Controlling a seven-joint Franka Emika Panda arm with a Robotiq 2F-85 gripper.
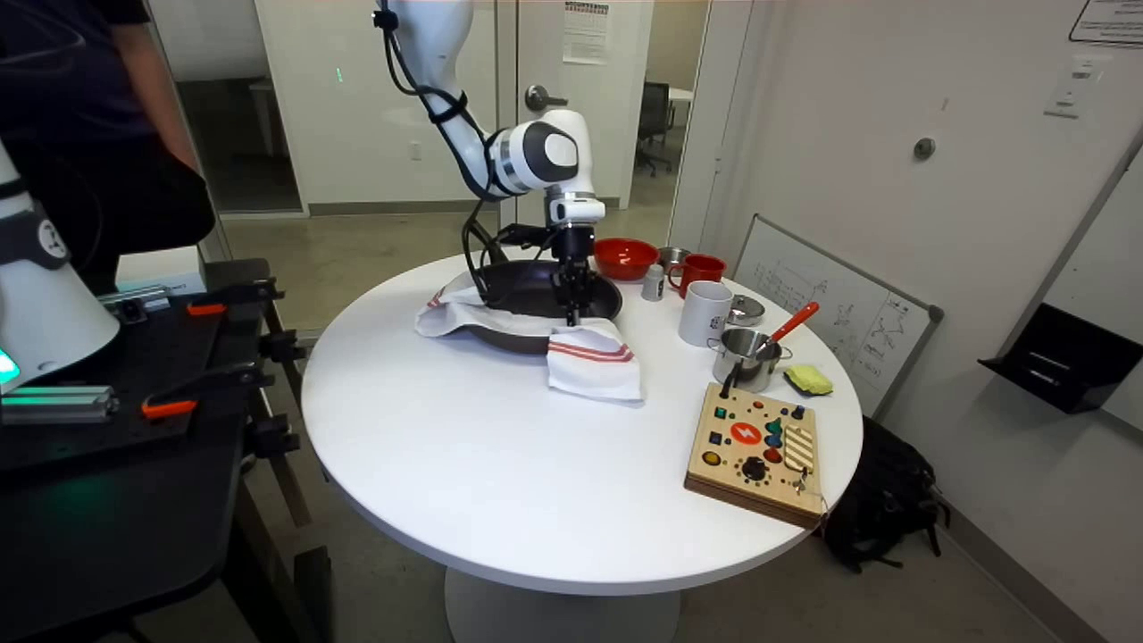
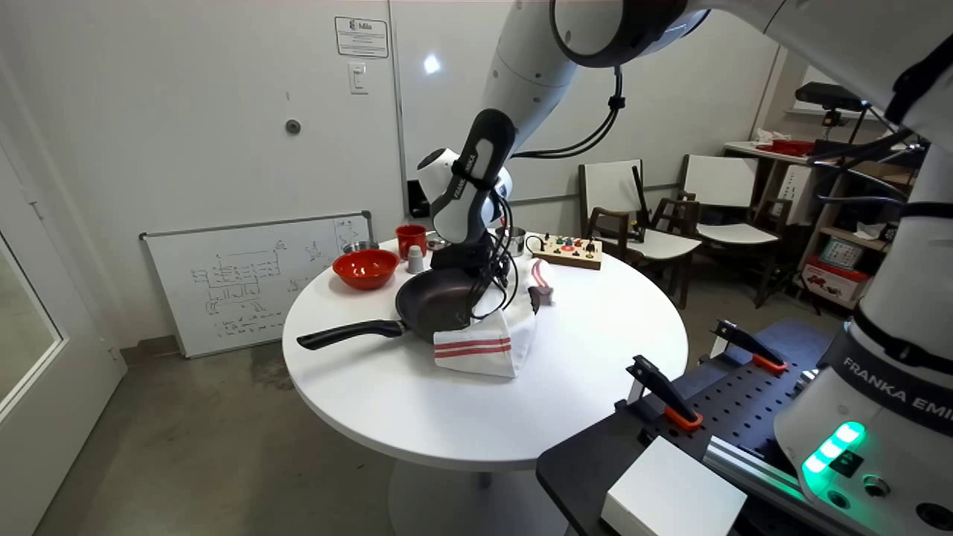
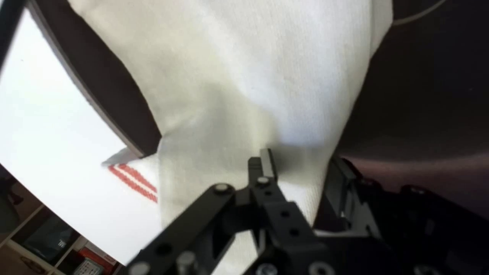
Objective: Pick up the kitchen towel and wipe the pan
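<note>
The wall sign [image 2: 362, 37] reads "Mila", the arm [image 2: 525, 89] "FRANKA EMIKA", its base [image 2: 886, 402] "FRANKA EMI"

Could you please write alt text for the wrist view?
The gripper stands, jaws apart, over a white towel draped across a dark pan; the towel shows between the jaws. Red stripes show at lower left against a white tabletop.

The white arm [image 2: 525, 82] has dark bands [image 2: 890, 378], black cables [image 2: 551, 155] and a black tool [image 3: 303, 168] with pale screws [image 3: 221, 187].
</note>
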